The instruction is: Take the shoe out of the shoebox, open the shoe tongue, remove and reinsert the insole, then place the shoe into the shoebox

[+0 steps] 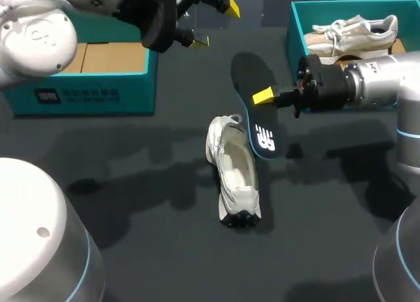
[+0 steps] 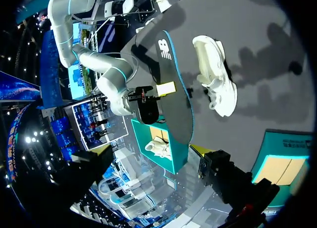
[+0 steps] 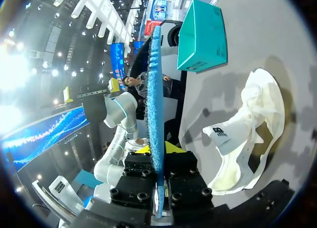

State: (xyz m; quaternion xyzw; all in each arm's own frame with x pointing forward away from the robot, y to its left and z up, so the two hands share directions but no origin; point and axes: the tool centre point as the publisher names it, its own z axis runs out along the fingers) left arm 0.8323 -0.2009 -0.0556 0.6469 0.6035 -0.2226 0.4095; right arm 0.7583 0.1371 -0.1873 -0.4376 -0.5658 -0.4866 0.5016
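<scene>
- Presently, the dark table (image 1: 131,203) carries two teal boxes, well apart, at its far side.
- The left shoebox (image 1: 85,92) is open, and its bare cardboard floor shows.
- The right shoebox (image 1: 293,43) is open, and a cream second shoe (image 1: 354,33) lies inside.
- The white shoe (image 1: 234,177) is out of both boxes. It stands upright on its sole mid-table with its mouth wide open.
- The insole (image 1: 252,75) is dark with a blue edge. It is out of the shoe and held tilted just beside it, logo end nearest the shoe.
- The right gripper (image 1: 264,96) pinches the insole at its mid edge, one finger on either face.
- The left gripper (image 1: 214,24) is high above the far side of the table, fingers spread and empty.
</scene>
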